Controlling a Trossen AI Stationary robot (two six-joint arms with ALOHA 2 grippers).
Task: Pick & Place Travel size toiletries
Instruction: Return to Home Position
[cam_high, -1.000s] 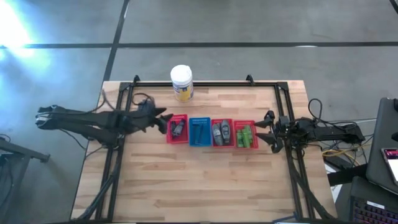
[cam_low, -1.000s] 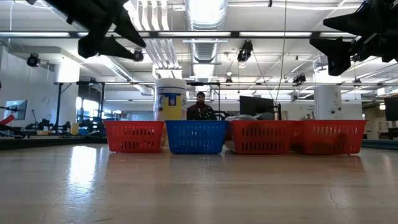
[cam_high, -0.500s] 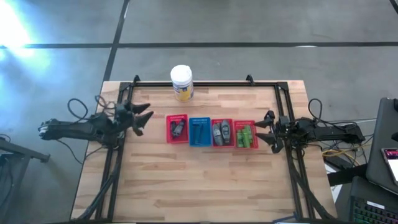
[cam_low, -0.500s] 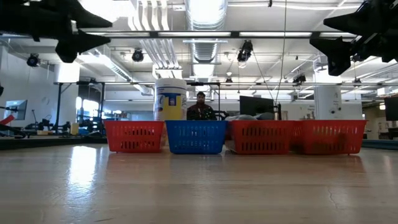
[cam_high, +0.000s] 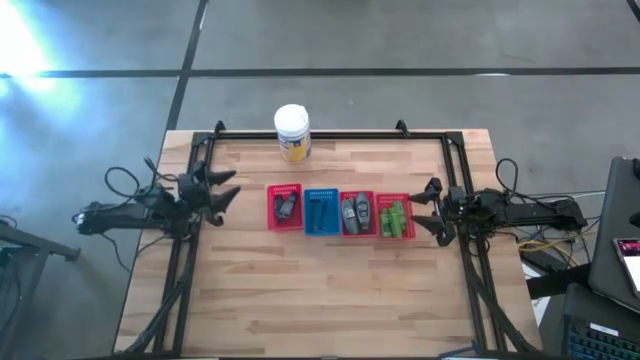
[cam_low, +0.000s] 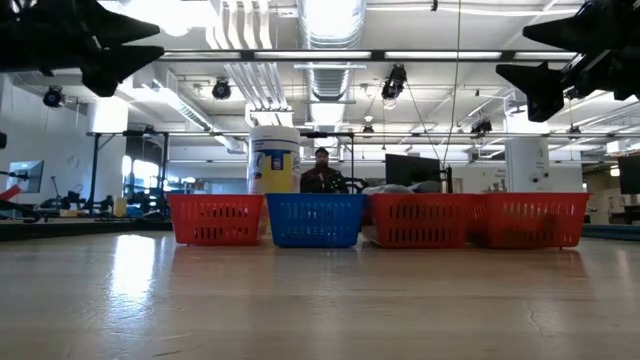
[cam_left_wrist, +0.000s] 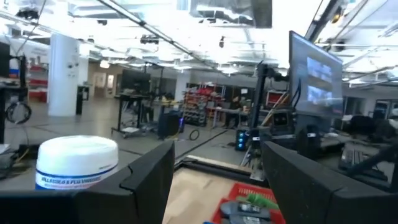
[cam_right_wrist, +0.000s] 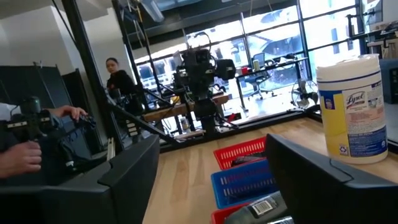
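Note:
The travel size toiletries lie in a row of four mesh baskets mid-table. Grey ones (cam_high: 286, 207) are in the leftmost red basket (cam_high: 284, 190), more grey ones (cam_high: 356, 212) in the third, and green ones (cam_high: 395, 218) in the rightmost red basket (cam_high: 394, 198). My left gripper (cam_high: 230, 186) hangs open at the table's left edge, well left of the row and above it (cam_low: 150, 35). My right gripper (cam_high: 420, 210) is open too, raised just right of the green toiletries (cam_low: 512, 55). Both wrist views show wide gaps between the fingers (cam_left_wrist: 217, 186) (cam_right_wrist: 211, 180).
A large white jar with a yellow label (cam_high: 292, 133) stands near the far edge behind the baskets. The blue basket (cam_high: 321, 212) sits second in the row. A black frame rail (cam_high: 330, 134) borders the table. People show beyond the table (cam_right_wrist: 118, 78). Bare wood lies on the near half.
My left arm has drawn back from above the leftmost red basket toward the table's left edge, staying raised with its fingers apart. The right arm and the baskets have kept still.

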